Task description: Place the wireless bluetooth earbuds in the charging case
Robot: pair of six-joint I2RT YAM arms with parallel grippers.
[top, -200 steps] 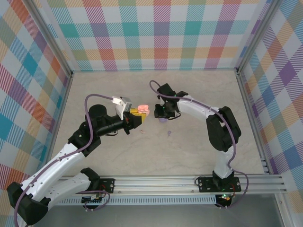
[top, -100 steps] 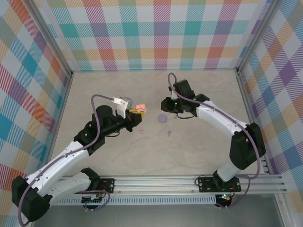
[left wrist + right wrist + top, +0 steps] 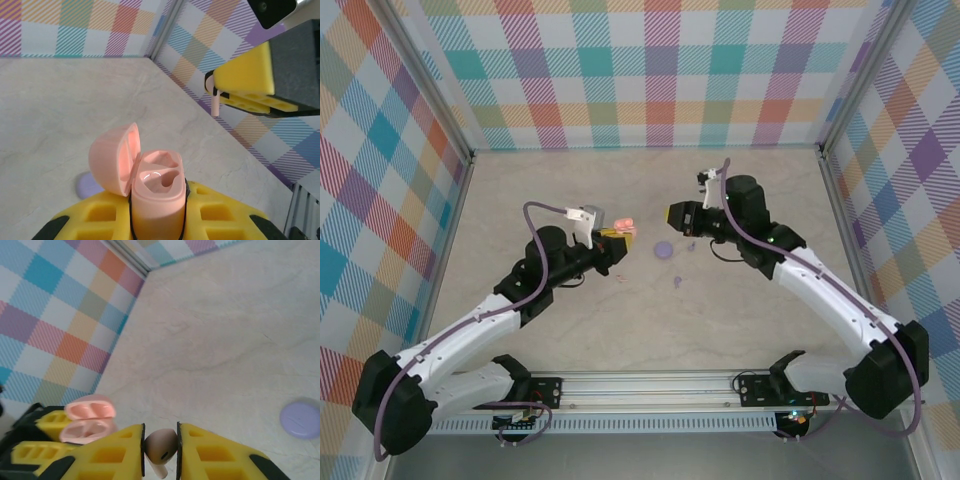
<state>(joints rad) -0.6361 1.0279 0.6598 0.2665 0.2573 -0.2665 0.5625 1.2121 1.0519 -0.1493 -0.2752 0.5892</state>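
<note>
A pale pink charging case (image 3: pixel 156 187) stands upright with my left gripper (image 3: pixel 157 212) shut on it. Its lid (image 3: pixel 114 157) is hinged open to the left and both wells look empty. From above the case (image 3: pixel 624 228) is held over the table's middle by the left gripper (image 3: pixel 610 240). My right gripper (image 3: pixel 161 442) is shut on a pale pink earbud (image 3: pixel 161 445), stem pointing down. Seen from above, the right gripper (image 3: pixel 677 214) hovers a short way right of the case, apart from it. The left wrist view catches that earbud's stem (image 3: pixel 214 102) under the right gripper's fingers (image 3: pixel 245 75).
A shut purple round case (image 3: pixel 663 250) lies on the table between the grippers, also in the right wrist view (image 3: pixel 300 419). A tiny purple bud (image 3: pixel 676 283) lies nearer the arms. Checked walls (image 3: pixel 660 70) close in three sides.
The right arm has swung out to the right, drawing its gripper and earbud back from right beside the case. The left gripper has lowered the case slightly.
</note>
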